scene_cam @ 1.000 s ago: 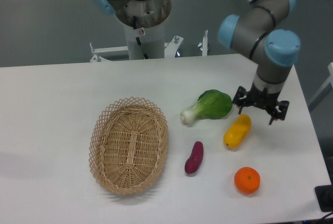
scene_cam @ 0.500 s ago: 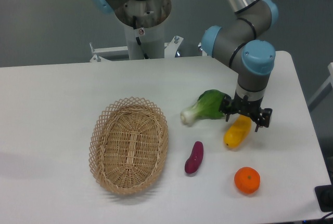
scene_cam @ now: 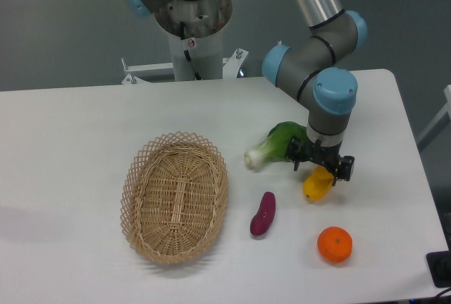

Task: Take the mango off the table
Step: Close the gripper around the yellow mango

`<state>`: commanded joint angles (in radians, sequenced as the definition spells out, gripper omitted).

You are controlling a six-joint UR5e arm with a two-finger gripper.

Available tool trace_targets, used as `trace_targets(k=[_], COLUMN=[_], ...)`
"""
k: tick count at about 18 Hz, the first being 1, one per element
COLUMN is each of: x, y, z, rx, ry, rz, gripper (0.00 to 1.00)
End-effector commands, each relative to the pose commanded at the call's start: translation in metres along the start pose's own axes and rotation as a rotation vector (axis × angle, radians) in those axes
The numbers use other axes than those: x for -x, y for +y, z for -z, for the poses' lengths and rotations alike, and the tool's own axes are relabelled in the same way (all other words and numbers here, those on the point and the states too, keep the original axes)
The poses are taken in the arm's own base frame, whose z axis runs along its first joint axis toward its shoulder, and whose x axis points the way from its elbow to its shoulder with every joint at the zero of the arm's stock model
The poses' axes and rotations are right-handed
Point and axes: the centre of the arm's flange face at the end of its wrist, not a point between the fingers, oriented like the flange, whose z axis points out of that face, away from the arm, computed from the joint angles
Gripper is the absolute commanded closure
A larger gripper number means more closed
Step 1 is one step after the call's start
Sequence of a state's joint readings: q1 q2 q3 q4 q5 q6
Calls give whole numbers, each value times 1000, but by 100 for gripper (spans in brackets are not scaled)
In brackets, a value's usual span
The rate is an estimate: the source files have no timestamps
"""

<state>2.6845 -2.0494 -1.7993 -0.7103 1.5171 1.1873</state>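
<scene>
The yellow-orange mango (scene_cam: pixel 316 185) lies on the white table (scene_cam: pixel 70 149), right of the middle; only its lower end shows. My gripper (scene_cam: pixel 319 166) hangs straight over the mango's upper end and hides it. Its dark fingers (scene_cam: pixel 345 169) stand apart on either side of the fruit, so it looks open. I cannot tell whether the fingers touch the mango.
A green bok choy (scene_cam: pixel 279 144) lies just left of the gripper, close to its left finger. A purple sweet potato (scene_cam: pixel 263 214) lies lower left of the mango. A round orange (scene_cam: pixel 334 244) sits below it. A wicker basket (scene_cam: pixel 175 197) stands at the left.
My gripper has moved left and down, from beside the mango's upper right end to directly over the mango. The fruit and the other things have not moved.
</scene>
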Motion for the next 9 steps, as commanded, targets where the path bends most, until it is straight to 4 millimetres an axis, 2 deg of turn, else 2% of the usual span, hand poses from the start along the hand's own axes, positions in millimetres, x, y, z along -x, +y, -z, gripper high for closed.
trace_targets(k=[2, 3, 5, 9], x=[0, 1, 1, 4], y=[-1, -1, -1, -3], z=[-4, -4, -3, 0], rx=[-4, -5, -7, -9], ry=[-10, -13, -15, -23], rz=[-2, -2, -4, -9], gripper=[0, 3, 21, 35])
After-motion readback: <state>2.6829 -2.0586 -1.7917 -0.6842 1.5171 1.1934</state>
